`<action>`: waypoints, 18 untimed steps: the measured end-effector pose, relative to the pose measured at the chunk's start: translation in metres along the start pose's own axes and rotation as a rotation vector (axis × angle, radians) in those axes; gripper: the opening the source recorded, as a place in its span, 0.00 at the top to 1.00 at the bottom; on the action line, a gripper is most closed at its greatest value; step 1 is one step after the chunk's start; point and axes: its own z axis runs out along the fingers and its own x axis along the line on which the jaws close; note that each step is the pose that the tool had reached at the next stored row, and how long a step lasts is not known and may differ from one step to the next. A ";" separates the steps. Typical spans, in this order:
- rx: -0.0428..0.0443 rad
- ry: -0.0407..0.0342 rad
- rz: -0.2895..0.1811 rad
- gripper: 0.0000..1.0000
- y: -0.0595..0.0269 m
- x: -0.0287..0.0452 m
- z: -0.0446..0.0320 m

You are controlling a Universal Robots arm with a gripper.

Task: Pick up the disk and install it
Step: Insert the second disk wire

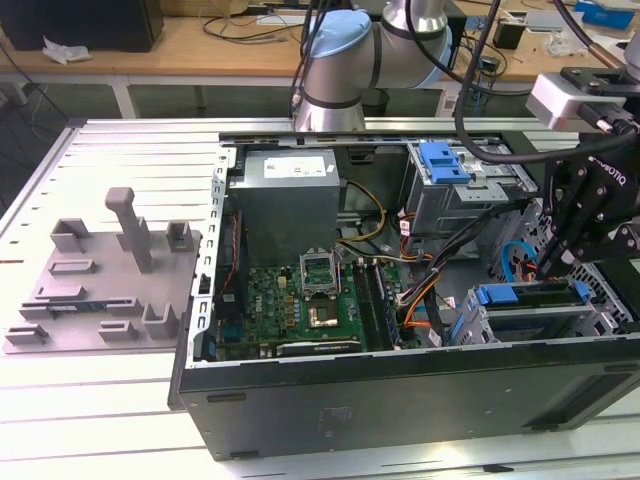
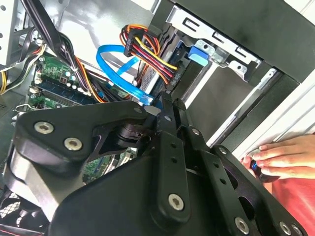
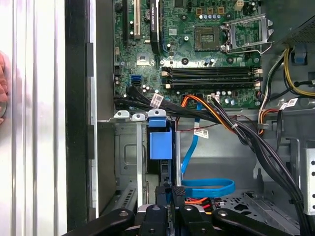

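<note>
The arm (image 1: 345, 60) reaches in from the far side, wrist bent downward at the exterior view's right, gripper (image 1: 556, 262) pointing down, its jaws drawn close together

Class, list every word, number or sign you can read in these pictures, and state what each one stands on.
Only one word can be read with certainty.
Power supply label: print too small to read.
Gripper: white lettering on its body, reading ROBOTIQ.
Cable tags: print too small to read.
Motherboard: markings too small to read.
</note>
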 end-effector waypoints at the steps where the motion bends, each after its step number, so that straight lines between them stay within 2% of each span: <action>1: 0.0002 0.0000 -0.001 0.84 0.0000 -0.0003 0.0001; 18: 0.0018 0.0012 -0.029 0.84 -0.0002 -0.0009 0.0031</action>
